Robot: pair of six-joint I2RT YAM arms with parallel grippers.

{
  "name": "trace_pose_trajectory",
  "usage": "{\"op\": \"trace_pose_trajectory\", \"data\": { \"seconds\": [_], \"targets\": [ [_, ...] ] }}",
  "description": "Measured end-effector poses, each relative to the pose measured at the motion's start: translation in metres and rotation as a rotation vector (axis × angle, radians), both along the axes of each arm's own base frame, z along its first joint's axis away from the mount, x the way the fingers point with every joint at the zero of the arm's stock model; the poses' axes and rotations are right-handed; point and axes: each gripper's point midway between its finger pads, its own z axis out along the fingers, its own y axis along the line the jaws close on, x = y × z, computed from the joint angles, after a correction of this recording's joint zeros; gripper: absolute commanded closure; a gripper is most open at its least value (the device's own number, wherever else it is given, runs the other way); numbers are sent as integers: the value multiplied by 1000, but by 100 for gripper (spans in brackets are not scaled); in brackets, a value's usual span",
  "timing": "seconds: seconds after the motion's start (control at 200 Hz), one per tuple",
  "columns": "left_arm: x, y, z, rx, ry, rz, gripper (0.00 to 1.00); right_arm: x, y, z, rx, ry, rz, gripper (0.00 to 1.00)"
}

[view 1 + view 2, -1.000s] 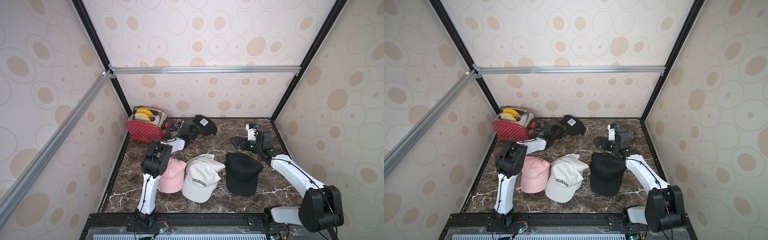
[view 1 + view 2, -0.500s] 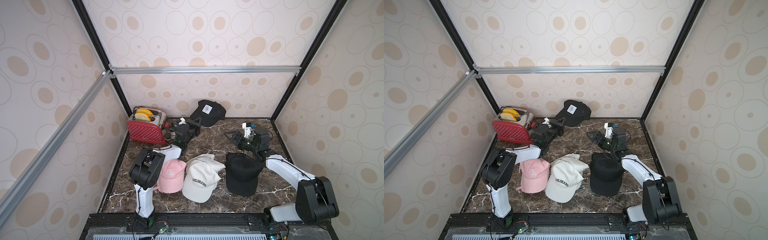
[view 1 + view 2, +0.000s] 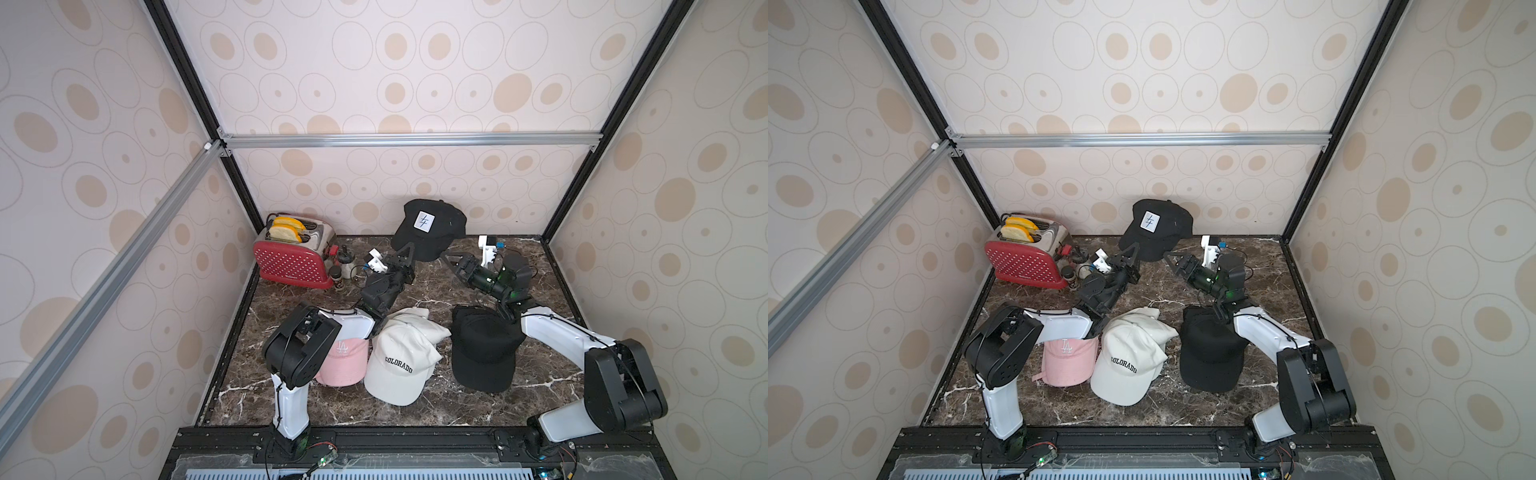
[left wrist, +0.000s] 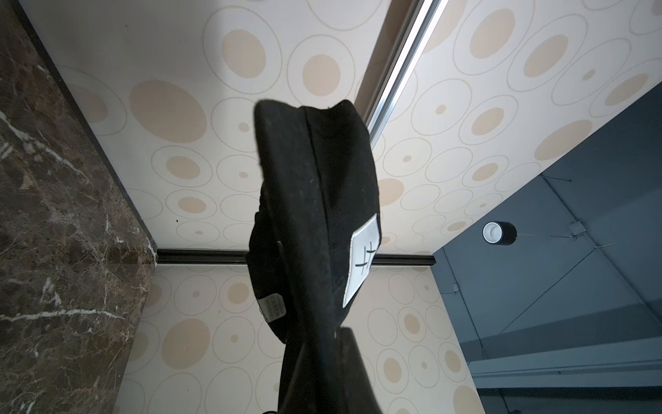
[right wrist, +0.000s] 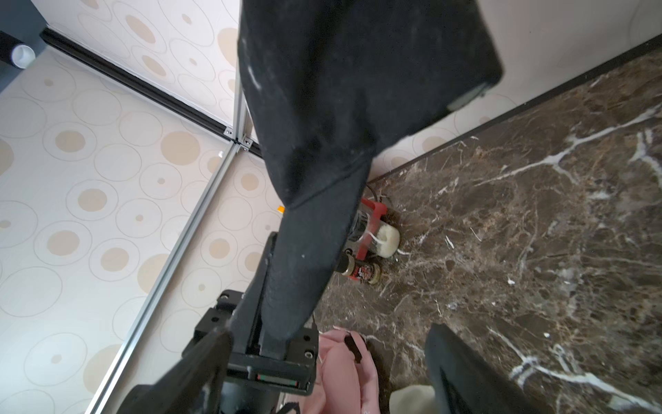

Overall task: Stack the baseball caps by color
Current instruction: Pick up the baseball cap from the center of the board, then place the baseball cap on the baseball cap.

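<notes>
Holding the patched black cap (image 3: 428, 226) aloft at the back, left pincer (image 3: 409, 251) clamped on its edge, right pincer (image 3: 452, 258) spread empty beside it. The pink pile (image 3: 343, 361), off-white pile (image 3: 399, 365) and black pile (image 3: 482, 353) look stacked, so I judge only this cap is left.

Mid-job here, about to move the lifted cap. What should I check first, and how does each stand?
1. Left hand shut on the patched black cap: ok.
2. That cap lifted off the table: ok.
3. Right hand open and empty: ok.
4. Right hand clear of that cap: cannot tell.
5. Front black cap free to receive it: not ok, the right arm reaches over its far edge.
</notes>
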Motion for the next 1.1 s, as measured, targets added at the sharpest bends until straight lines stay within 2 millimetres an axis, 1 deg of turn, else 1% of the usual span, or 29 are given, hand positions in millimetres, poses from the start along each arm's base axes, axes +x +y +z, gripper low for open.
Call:
{"op": "trace_pose_trajectory", "data": {
  "seconds": [0.035, 0.12, 0.195, 0.356, 0.406, 0.491, 0.551, 0.676, 0.821, 0.956, 1.042, 1.102],
  "targets": [
    [-1, 1, 2, -7, -6, 5, 100, 1, 0, 4, 10, -13, -7, 27],
    [-2, 3, 7, -27, -19, 21, 100, 1, 4, 15, 42, -50, -12, 28],
    [-2, 4, 9, -42, -19, 38, 100, 0, 8, 20, 64, -69, -4, 29],
    [-12, -3, 14, -74, -27, 46, 100, 2, 22, 19, 80, -59, 23, 36],
    [-13, -5, 15, -77, -29, 44, 100, 4, 26, 16, 87, -44, 26, 37],
    [-15, -7, 16, -82, -32, 42, 100, 6, 30, 8, 99, -19, 28, 45],
    [-15, -6, 15, -77, -29, 47, 100, 8, 33, 6, 109, -15, 33, 48],
    [-14, -5, 14, -79, -27, 56, 99, 9, 36, 11, 127, -23, 41, 51],
    [-15, -6, 16, -92, -30, 50, 95, 9, 36, 20, 148, -60, 44, 55],
    [-19, -11, 18, -102, -31, 28, 95, 8, 36, 33, 181, -117, 52, 68],
    [-22, -17, 20, -111, -32, 11, 94, 9, 38, 33, 199, -130, 62, 74],
    [-24, -19, 19, -110, -26, 8, 94, 10, 40, 33, 213, -133, 70, 80]
  ]
}}
